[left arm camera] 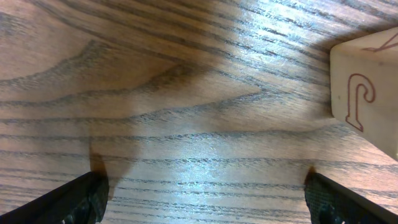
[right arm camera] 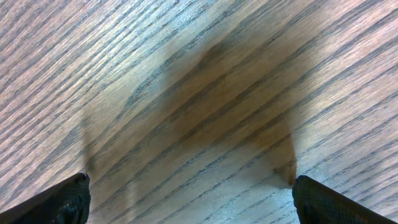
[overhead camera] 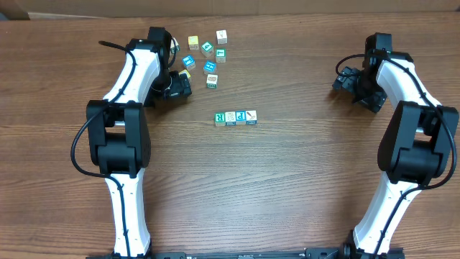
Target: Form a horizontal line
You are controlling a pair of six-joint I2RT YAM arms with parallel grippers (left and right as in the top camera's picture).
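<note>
Left gripper [left arm camera: 205, 190] spread wide, empty, J block [left arm camera: 367, 93] just outside its span: closing here could miss or knock it. Right gripper [right arm camera: 189, 190] gapes empty too.

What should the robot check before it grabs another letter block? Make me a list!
1. Left end effector open with nothing in it: ok.
2. Right end effector open with nothing in it: ok.
3. Row of blocks straight across, side by side: ok, four are lined up.
4. All blocks in the line: not ok. Several loose blocks lie scattered behind the row.
5. J block centred between the left fingers: not ok. It sits at the edge of the left wrist view, off to one side.
6. Which block in the overhead view is the J block: cannot tell.
</note>
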